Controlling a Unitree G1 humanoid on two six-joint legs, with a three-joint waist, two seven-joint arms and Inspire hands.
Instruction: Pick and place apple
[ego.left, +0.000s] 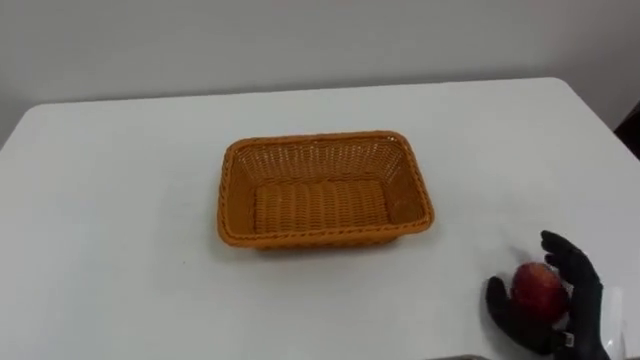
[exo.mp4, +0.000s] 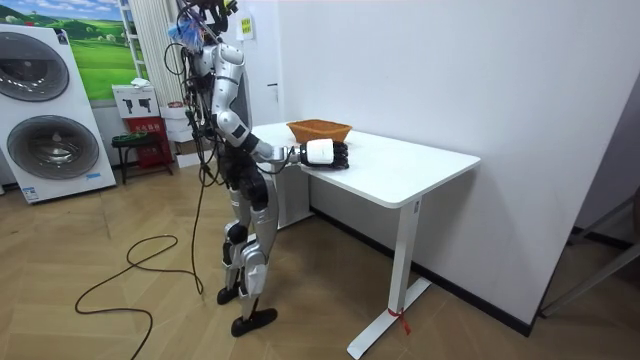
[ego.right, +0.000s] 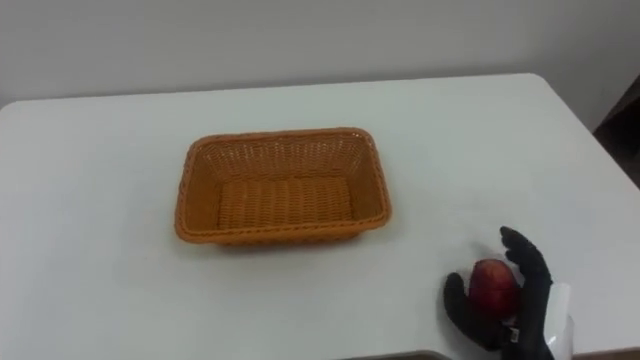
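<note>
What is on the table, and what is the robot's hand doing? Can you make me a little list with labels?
table: white, with the robot standing at its near edge
basket: woven orange wicker basket, rectangular, empty, in the middle of the table
apple: red apple, near the table's front right corner
right hand: black right hand, fingers and thumb curled round the apple
apple and basket: apart; the apple is nearer the robot and to the basket's right
apple lifted or resting: cannot tell
</note>
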